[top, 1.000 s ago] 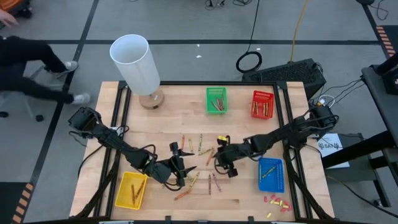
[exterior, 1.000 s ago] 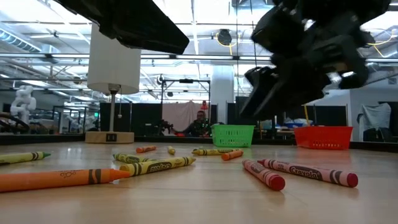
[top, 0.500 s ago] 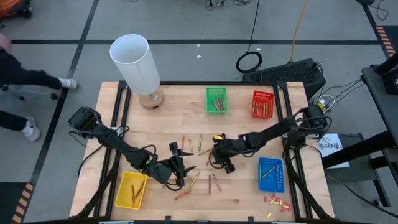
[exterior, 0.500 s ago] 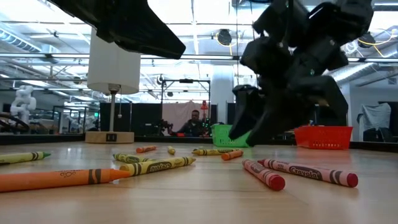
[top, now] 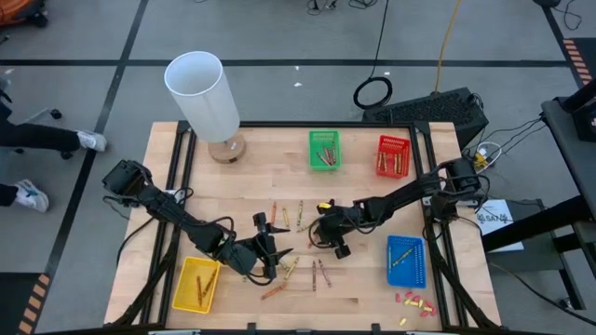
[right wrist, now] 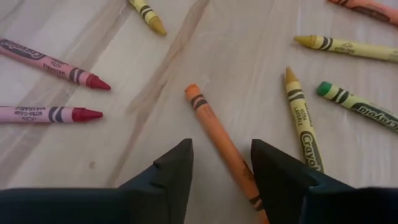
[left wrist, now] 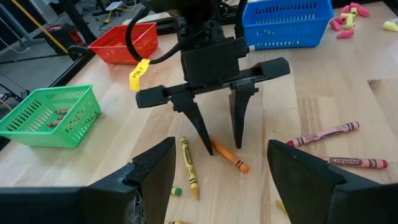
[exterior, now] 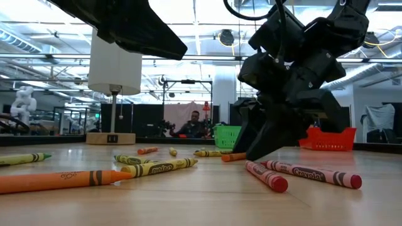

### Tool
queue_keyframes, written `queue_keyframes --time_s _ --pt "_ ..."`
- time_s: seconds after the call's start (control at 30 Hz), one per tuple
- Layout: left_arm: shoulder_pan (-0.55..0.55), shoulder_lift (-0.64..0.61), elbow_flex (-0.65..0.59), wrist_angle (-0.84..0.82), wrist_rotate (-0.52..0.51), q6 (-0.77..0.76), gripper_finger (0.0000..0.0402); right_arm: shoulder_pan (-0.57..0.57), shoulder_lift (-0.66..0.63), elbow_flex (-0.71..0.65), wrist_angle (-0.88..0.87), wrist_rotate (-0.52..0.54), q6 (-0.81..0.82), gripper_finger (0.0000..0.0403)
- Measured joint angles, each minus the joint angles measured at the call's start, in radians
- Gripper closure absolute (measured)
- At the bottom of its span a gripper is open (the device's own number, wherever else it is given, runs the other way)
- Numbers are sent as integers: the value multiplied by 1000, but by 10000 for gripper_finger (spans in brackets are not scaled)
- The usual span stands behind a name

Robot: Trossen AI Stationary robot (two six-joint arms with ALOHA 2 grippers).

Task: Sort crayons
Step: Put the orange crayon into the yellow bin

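From above, the crayons point(top: 300, 244) lie spread on the table point(top: 270, 158) between both arms; down low, the right gripper point(exterior: 248, 154) touches the wood; its wrist shows spread fingers around an orange crayon point(right wrist: 221, 143); the left gripper point(top: 277, 254) waits, fingers wide apart.

Bright even overhead light; soft shadows; low view foreground blurred.

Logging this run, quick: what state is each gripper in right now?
Left gripper: open, holding nothing, hovering over loose crayons.
Right gripper: open, fingers down at the table straddling an orange crayon, not yet gripped.
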Motion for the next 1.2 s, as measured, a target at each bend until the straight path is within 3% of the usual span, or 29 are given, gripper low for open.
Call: queue_keyframes --time_s 0.4,0.7,1.07,1.2 --pt "0 0 0 -4 0 0 153 29 -7 1 -174 18 113 317" --pt "0 0 0 -4 0 0 153 73 -7 0 -193 78 235 393" --pt "0 0 0 -3 0 0 153 154 -32 -2 -175 217 354 400" --pt "0 0 0 -2 0 0 153 179 -78 -5 -179 219 375 400"
